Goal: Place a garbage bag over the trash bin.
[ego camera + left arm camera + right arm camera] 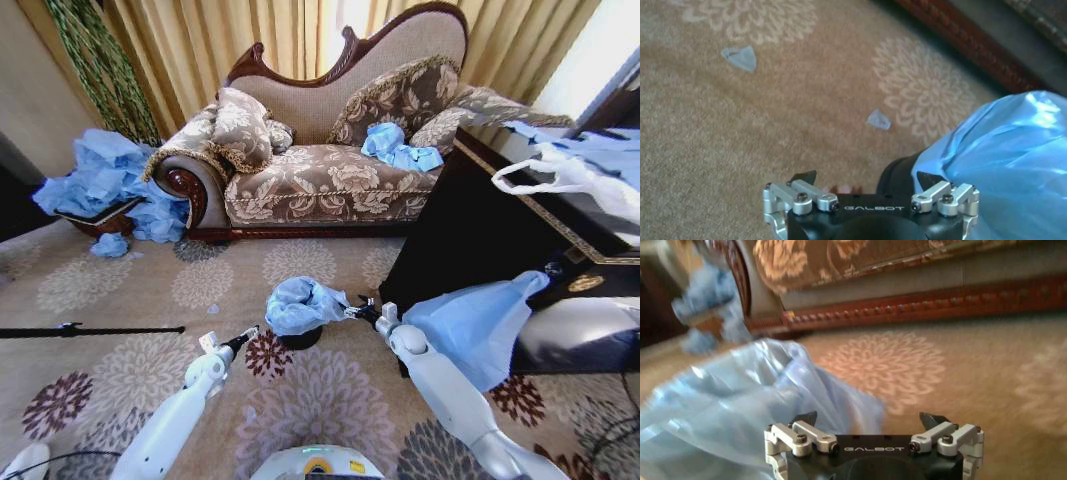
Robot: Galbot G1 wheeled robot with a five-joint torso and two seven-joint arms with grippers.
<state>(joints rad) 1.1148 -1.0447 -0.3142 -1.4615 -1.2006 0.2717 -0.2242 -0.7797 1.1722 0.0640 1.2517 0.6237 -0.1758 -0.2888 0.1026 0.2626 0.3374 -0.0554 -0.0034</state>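
1. Both my arms reach out from 6 o'clock in the head view toward the middle of the floral carpet.
2. My right gripper sits at the 3 o'clock side of the garbage bag. In the right wrist view its fingers are spread with nothing between them, the bag film just beside 1 finger.
3. My left gripper is near the bag's 8 o'clock edge, apart from it. Left wrist view shows its fingers spread and bare, so no grip on the film.
4. Garbage bag is draped in a crumpled dome over the trash bin; bin's black base pokes out underneath, at 6 o'clock of the bag.
5. My guess: I flank the bin on 2 sides so each gripper can tug its side of the film down the wall.
6. Bag looks bunched on top, not pulled down evenly; I judge the covering part-done.
7. Heap of blue bags lies well apart at 10 o'clock, sofa at 12 o'clock.
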